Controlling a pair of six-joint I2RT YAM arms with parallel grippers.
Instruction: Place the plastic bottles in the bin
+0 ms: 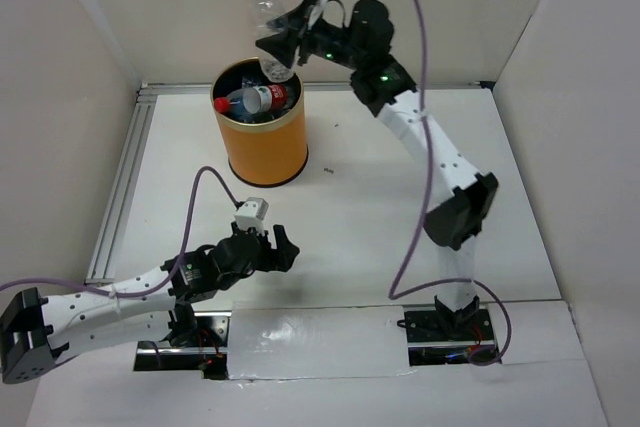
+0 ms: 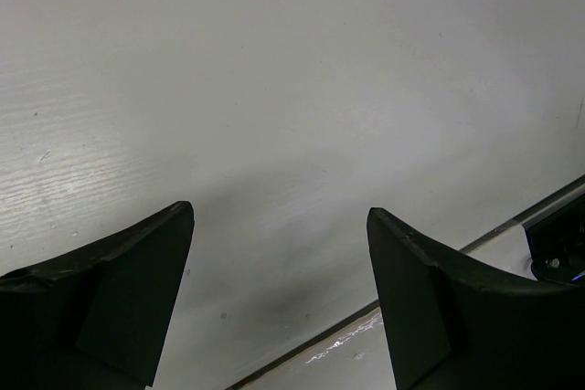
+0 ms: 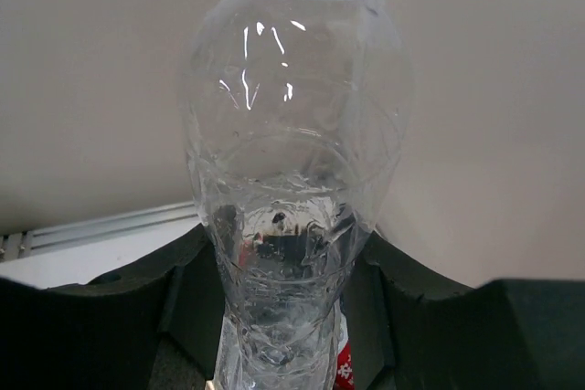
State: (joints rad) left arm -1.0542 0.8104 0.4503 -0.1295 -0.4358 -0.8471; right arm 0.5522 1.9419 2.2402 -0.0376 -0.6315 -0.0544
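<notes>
Setting: a white table [image 1: 380, 197] boxed in by plain beige walls [image 1: 60, 97], with both arm bases at its near edge.
Bottle in hand: a clear bottle [image 1: 264, 17] with a blue cap, held roughly upright with the cap uppermost, leaning a little, its base over the far side of the bin's mouth.
Right gripper [image 1: 287, 43]: clamped across the bottle's lower body. In the wrist view the dark fingers [image 3: 119, 308] sit tight against both sides of the clear plastic [image 3: 292, 180].
Bin [image 1: 262, 152]: the orange cylinder stands upright at the far left of the table. A red-capped bottle [image 1: 256, 99] lies on its side on top of the load inside, with other clear plastic around it.
Step in hand: the drop of this bottle, as I judge it. The carry looks done and only the release is left.
Doubtful point: from overhead you cannot tell for certain whether the base is already below the rim or just above it.
Next move: before you part the fingers, centre the base over the dark opening. The bin looks fairly full, so lower gently and let the bottle tip inward, not off the rim.
Progress: no other bottle shows outside the bin, so this is likely the last one.
Left gripper [image 1: 274, 247]: wide apart and empty, low over bare table [image 2: 274, 89] near its base, well apart from the bin.
</notes>
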